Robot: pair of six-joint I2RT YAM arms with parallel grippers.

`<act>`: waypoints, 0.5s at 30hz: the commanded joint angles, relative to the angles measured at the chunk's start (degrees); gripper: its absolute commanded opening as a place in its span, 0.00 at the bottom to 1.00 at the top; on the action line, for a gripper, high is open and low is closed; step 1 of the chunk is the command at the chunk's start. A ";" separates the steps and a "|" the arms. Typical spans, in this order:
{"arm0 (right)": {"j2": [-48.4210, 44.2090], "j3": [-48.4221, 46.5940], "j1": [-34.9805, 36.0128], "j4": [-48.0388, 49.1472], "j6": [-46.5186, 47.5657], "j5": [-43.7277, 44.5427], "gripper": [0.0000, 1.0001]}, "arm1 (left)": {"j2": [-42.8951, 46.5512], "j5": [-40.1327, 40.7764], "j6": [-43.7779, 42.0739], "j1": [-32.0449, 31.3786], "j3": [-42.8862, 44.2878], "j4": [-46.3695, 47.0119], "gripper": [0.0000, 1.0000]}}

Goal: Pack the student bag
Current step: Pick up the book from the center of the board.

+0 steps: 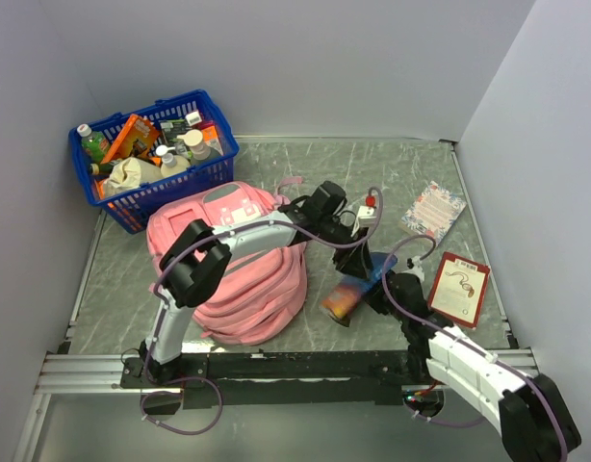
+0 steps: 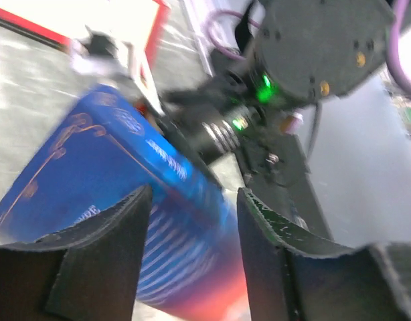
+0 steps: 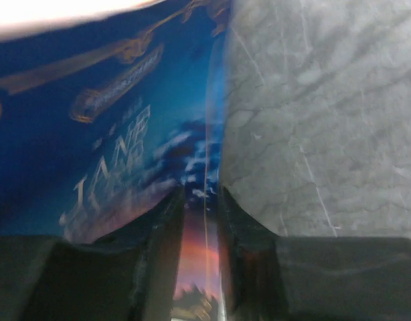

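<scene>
The student bag [image 1: 240,274], a soft pink backpack, lies slumped left of centre on the table. Beside it, to the right, a blue book with a sunset cover [image 1: 356,289] stands tilted off the table. My right gripper [image 1: 385,289] is part open around one edge of the book [image 3: 92,120], whose cover runs between the jaws [image 3: 202,227]. My left gripper [image 1: 365,236] reaches over the bag to the book's far end. In the left wrist view its jaws [image 2: 192,197] stand open, with the book's lower end [image 2: 112,174] in the gap.
A blue plastic basket [image 1: 151,154] full of bottles and packets stands at the back left. A floral notebook [image 1: 433,209] and a red-bordered card [image 1: 459,287] lie on the grey marble table [image 1: 392,164] at right. A small white object [image 1: 369,209] sits near the left wrist.
</scene>
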State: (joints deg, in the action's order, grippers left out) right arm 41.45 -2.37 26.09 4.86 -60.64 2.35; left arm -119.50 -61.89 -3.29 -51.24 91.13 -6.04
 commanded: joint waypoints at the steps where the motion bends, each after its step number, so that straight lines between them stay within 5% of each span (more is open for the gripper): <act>1: -9.18 5.09 0.28 5.68 2.02 1.26 0.48 | -4.07 -10.62 0.83 -6.15 -3.42 -13.21 0.56; 7: -22.89 7.03 0.28 1.12 1.14 1.43 0.70 | -3.63 -10.45 2.94 -6.15 -5.18 -9.16 0.55; 15: -19.06 -1.04 0.28 -10.82 -0.71 0.47 0.69 | -3.81 -6.93 2.85 -5.89 -4.39 -10.13 0.54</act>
State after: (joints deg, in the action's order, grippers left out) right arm 20.21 -1.67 25.80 -11.70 -54.61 6.46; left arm -119.83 -70.74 -0.25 -51.22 88.49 -12.95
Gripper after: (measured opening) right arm 0.693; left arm 0.545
